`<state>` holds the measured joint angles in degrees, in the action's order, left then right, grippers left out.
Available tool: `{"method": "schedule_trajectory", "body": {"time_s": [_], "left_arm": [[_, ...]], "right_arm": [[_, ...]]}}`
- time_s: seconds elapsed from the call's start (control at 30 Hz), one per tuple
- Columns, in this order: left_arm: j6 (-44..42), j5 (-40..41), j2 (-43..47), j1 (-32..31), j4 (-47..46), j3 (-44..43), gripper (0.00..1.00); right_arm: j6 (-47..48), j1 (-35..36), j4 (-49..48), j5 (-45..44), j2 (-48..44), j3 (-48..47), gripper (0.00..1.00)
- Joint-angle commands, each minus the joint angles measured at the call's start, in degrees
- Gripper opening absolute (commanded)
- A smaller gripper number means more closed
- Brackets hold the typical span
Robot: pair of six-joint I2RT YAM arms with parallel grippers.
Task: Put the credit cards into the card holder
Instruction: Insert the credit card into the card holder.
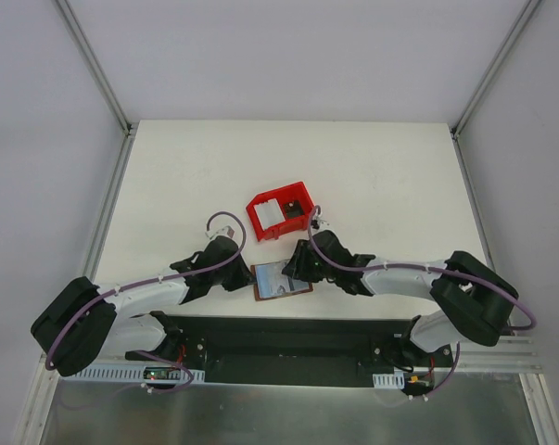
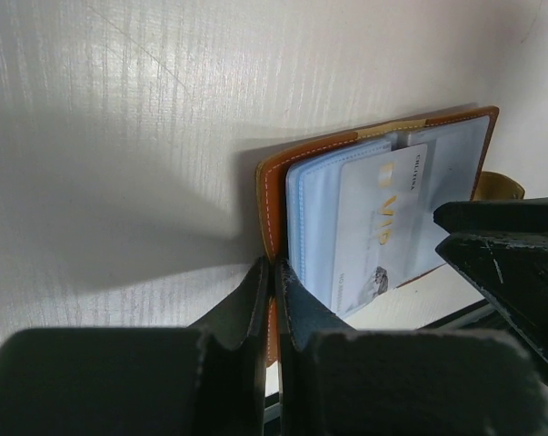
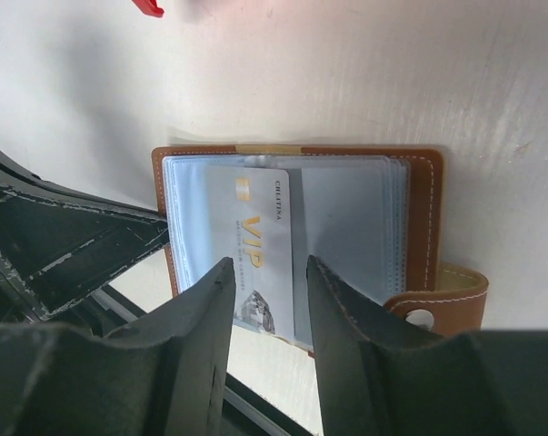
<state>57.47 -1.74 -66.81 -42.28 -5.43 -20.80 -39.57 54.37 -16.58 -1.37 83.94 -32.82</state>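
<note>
We see the card holder (image 1: 281, 280) lying open at the middle of the tabletop's (image 1: 168, 185) near edge, clear sleeves facing up. A pale credit card (image 3: 255, 245) marked VIP lies against the sleeves, though we cannot tell whether it is tucked into one. The left fingers (image 1: 240, 278) are pressed together on the holder's brown cover edge, while the right fingers (image 1: 300, 266) stand apart on either side of the card's lower end, and we cannot tell whether they touch it. Just beyond the holder, toward the tabletop's middle, sits a red bin (image 1: 255, 221) with something whitish inside.
</note>
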Motion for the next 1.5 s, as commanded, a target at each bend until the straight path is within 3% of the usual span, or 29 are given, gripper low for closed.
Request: {"method": "schedule_trajectory", "body": {"time_s": [0.0,0.33,0.73,1.47], "left_arm": [[-0.7,-0.5,0.7,0.2,0.0,0.4,0.0],[-1.2,-0.6,0.8,0.2,-0.1,0.1,0.0],[-1.5,-0.5,1.1,0.3,-0.1,0.2,0.0],[-1.6,-1.1,1.0,0.2,-0.1,0.0,0.0]], "right_arm": [[4.4,0.2,4.8,0.5,0.2,-3.9,0.4],[4.9,0.9,6.1,6.8,6.4,-8.8,0.4],[8.2,1.6,12.5,-2.1,0.9,-8.4,0.44],[9.3,2.8,7.2,11.1,9.1,-14.6,0.38]]}}
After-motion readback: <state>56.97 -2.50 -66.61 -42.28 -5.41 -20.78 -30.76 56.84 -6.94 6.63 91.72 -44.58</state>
